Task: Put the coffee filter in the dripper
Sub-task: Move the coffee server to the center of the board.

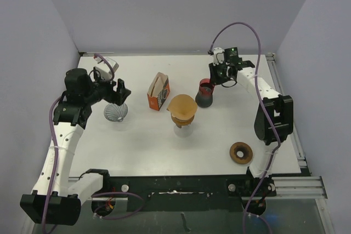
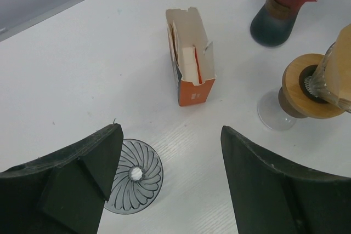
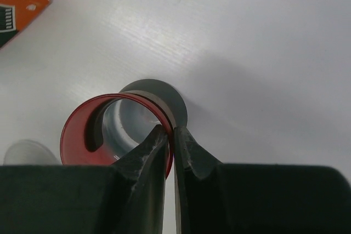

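We see the right gripper (image 3: 173, 133) pinching the red-rimmed pitcher (image 3: 77, 130), probably to shift it. The left gripper (image 2: 171, 135) is open above the glass dripper (image 2: 134, 176).

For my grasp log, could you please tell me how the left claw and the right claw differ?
The left claw is open and holds nothing; the right claw is pinched shut on the red rim of the jug. The left claw hangs above the clear ribbed dripper; the right claw sits at the jug. Both are black.
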Tool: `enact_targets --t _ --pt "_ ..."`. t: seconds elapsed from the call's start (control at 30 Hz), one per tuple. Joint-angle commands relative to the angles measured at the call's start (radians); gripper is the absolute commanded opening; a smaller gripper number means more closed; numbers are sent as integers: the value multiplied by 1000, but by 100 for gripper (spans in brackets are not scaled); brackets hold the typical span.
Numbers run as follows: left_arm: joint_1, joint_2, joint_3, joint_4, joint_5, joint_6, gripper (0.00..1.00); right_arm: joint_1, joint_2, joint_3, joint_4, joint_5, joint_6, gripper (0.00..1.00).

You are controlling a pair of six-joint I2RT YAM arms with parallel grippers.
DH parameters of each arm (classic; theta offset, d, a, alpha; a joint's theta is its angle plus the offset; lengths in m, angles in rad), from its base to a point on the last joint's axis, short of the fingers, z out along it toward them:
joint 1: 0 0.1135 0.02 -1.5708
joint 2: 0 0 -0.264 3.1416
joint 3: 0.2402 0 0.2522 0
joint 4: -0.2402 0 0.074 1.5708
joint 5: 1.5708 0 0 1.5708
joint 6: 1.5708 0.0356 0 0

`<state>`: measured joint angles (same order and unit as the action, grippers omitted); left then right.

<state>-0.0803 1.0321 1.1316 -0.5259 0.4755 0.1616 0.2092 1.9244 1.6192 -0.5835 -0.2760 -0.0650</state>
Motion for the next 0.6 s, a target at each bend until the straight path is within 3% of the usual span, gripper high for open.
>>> enact_targets --t 0.0,0.57 --pt "15 -21 3 63 9 4 71 34 -134 -76 0 -34 -12 9" --pt "37 -21 -3 67 51 -5 71 70 -325 -315 152 55 -36 13"
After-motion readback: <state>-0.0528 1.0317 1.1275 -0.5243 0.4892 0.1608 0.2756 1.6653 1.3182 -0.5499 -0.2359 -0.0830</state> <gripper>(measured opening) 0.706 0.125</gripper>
